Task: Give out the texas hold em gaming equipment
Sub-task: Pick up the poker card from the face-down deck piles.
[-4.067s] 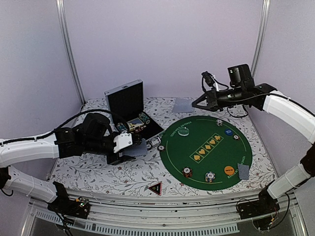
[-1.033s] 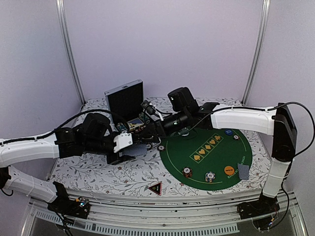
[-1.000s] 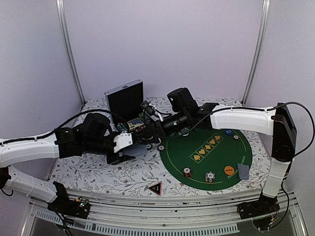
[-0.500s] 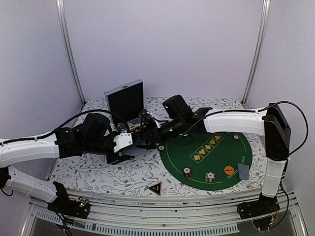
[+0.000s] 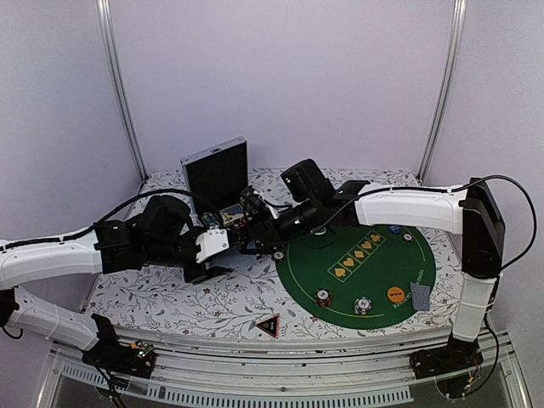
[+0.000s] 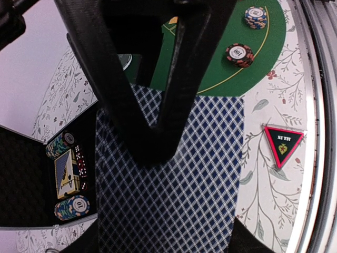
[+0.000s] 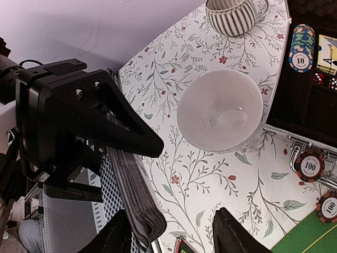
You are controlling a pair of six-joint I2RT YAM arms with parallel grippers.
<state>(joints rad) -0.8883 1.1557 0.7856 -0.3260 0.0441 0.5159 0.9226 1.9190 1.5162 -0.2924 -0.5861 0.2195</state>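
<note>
Moved since four seconds ago: right arm, from the upper right of the overhead view to centre-left, its claw now brought up to the left claw. Left arm unchanged in place.

Item: right gripper (image 7: 172, 213). Two black fingers, partly spread, floral cloth showing between them, nothing clamped. The end of the deck lies in the gap, close by the finger at lower left of the right wrist view; whether it touches cannot be told.

Item: left gripper (image 7: 126, 168). Black triangular open-frame fingers, closed flat on the deck of cards (image 6: 179, 190), one above and one below. Deck is a thick stack, edges slightly fanned, backs in a blue-and-white diamond lattice.

Item: triangle (image 6: 283, 143). Small, flat, black with a red edge, on the cloth at the right of the left wrist view, apart from the deck.

Item: red-and-black chip (image 6: 239, 54), marked 100, and blue-edged chip (image 6: 256, 16), both on the round green felt mat (image 5: 374, 272), upper right of the left wrist view.

Item: case (image 5: 217, 170). Metal-edged, dark-lined, lid up, holding chip stacks (image 7: 300, 50) and red dice (image 7: 318, 78).

Item: white bowl (image 7: 221, 110). Smooth, glossy, centre of the right wrist view, beyond the deck.

Item: striped mug (image 7: 234, 16). Ribbed, at the top edge.

Item: tablecloth (image 5: 170, 297). White, leaf-and-flower print.
</note>
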